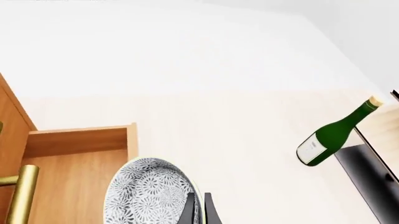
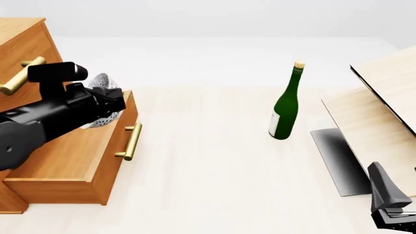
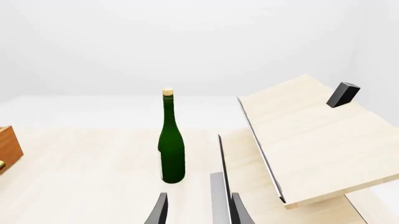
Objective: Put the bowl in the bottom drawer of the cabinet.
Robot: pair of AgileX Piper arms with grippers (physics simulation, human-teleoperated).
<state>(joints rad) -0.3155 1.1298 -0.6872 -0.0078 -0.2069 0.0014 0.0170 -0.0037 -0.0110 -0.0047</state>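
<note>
Round speckled white bowl [image 1: 149, 191] pinched at its rim by the closed left gripper [image 1: 198, 205], above the open wooden bottom drawer [image 2: 78, 161]. Right gripper [image 3: 196, 207] parted, empty.

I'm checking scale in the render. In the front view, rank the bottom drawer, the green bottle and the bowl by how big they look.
1. bottom drawer
2. green bottle
3. bowl, partly hidden behind the left gripper, but a good part of it shows.

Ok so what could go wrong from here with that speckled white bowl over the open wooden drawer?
1. The speckled white bowl hangs tilted in the left gripper, near the open orange-brown bottom drawer's far wall; released now, it might land on edge or roll.
2. The brass handle above sits near the arm and could get bumped.
</note>
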